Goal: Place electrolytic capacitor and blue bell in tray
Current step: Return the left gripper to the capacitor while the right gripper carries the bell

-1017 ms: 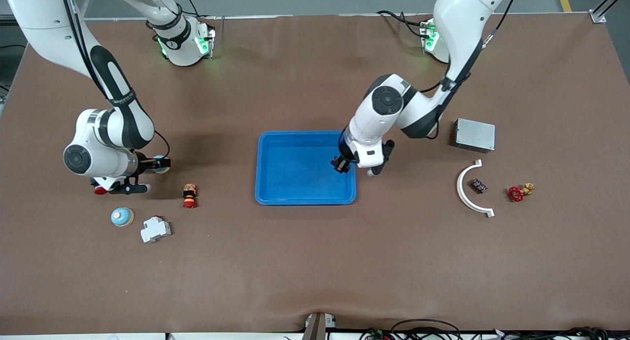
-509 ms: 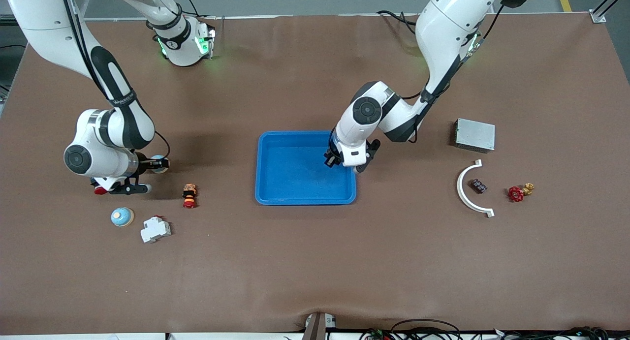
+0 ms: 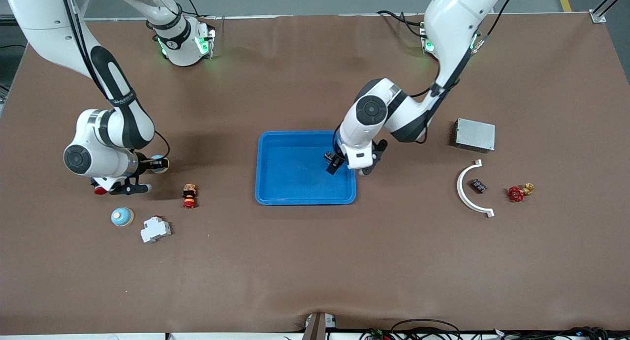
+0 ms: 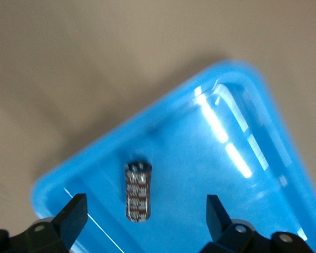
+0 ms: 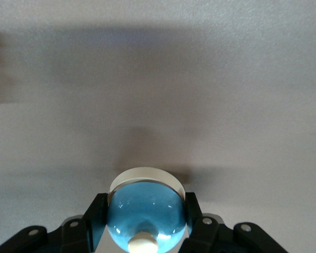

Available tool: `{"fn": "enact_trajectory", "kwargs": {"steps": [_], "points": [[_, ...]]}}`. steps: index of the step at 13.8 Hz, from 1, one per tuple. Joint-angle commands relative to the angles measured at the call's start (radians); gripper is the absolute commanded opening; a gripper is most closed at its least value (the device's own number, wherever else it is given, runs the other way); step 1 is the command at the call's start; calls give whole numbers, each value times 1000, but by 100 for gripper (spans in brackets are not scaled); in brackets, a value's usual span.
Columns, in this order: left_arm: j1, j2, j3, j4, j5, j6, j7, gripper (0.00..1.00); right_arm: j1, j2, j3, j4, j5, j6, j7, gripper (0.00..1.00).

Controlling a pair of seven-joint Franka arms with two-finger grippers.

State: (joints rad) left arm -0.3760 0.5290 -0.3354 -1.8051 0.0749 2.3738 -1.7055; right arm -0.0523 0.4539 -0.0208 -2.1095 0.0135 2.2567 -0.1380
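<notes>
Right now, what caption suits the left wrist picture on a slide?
Open left gripper above the electrolytic capacitor lying in the blue tray.

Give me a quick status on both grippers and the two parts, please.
Left gripper open over the tray; capacitor lying in it. Right gripper shut on the blue bell, toward the right arm's end of the table. Nothing in the way.

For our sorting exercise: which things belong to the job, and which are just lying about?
Job: tray, capacitor lying in it, blue bell in right gripper.
Lying about: grey box, white arc, red valve, white switch, second bell, red button.
</notes>
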Motion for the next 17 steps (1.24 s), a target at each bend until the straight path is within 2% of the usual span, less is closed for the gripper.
{"fn": "enact_trajectory", "kwargs": {"steps": [1, 4, 6, 10, 12, 13, 17], "points": [[86, -125, 1, -36, 66, -114, 39, 100, 8, -37, 7, 51, -6, -124, 6, 24], [198, -182, -2, -86, 161, -133, 122, 100, 51, -84, 7, 117, 2, -267, 85, 23], [276, -210, 1, -121, 172, -140, 225, 100, 109, -122, 7, 144, 3, -340, 200, 22], [488, -210, -2, -195, 178, -131, 504, 100, 251, -143, 15, 221, 146, -497, 467, 22], [551, -186, -2, -197, 196, -128, 567, 100, 319, -138, 13, 233, 209, -491, 573, 22], [568, -172, -1, -197, 218, -123, 586, 97, 360, -133, 13, 238, 223, -479, 628, 22], [626, -94, -1, -195, 301, -61, 587, 90, 566, -118, 10, 256, 235, -361, 914, 21]]}}
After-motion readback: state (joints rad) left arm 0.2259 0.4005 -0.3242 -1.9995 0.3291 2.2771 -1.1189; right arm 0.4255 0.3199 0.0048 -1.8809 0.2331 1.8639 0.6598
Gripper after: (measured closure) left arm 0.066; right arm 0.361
